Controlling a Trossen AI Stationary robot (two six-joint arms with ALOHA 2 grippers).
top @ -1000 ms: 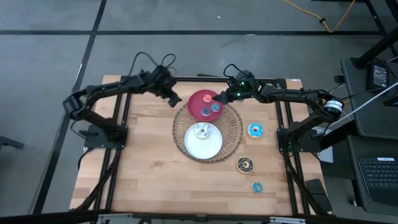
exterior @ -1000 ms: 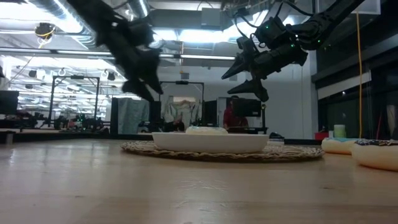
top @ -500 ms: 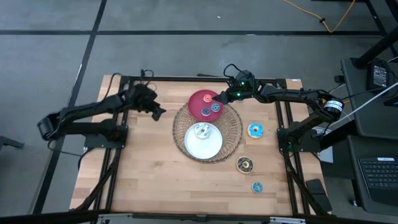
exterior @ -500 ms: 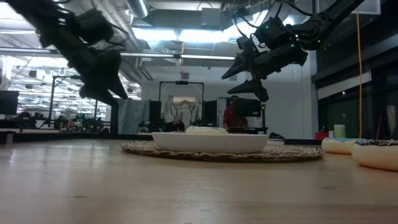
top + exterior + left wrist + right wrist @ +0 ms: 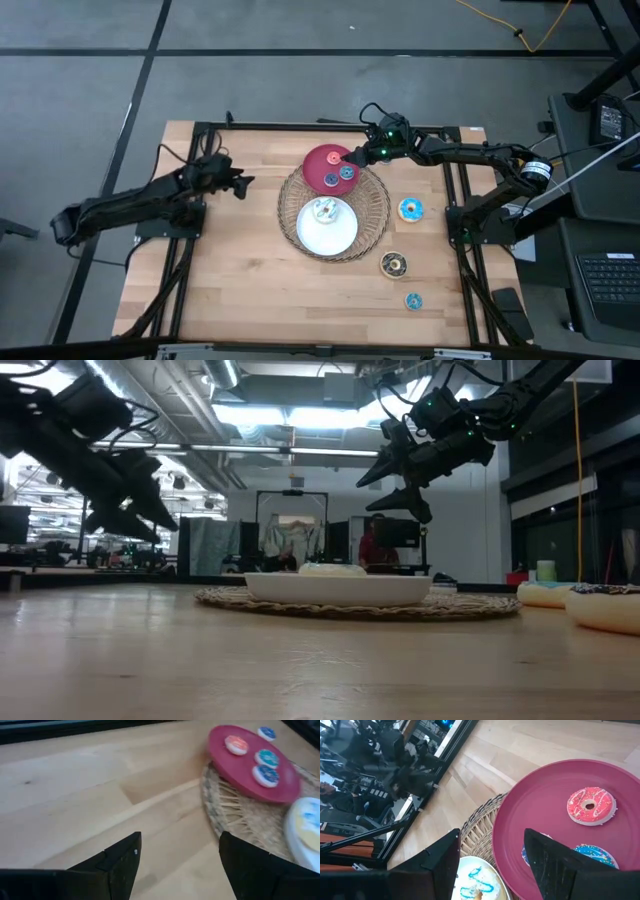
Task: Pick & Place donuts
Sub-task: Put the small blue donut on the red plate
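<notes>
Because three donuts lie loose on the bare wood to the right of the wicker tray point(image 5: 372, 228) and a small blue one behind the red plate, my right arm is the nearer one for the next pick. The closest of the three, a blue-iced donut point(image 5: 410, 209), sits just beside the tray's right edge; a dark brown donut point(image 5: 393, 264) and a small blue donut point(image 5: 413, 300) lie nearer the front edge of the table. My right gripper point(image 5: 357, 156) hangs over the red plate point(image 5: 318, 162), fingers apart and holding nothing, so these three donuts lie right of it and toward the front. Three donuts already rest on that plate, and one on the white plate point(image 5: 330, 232). My left gripper point(image 5: 243, 182) is drawing back well left of the tray, fingers apart, empty.
</notes>
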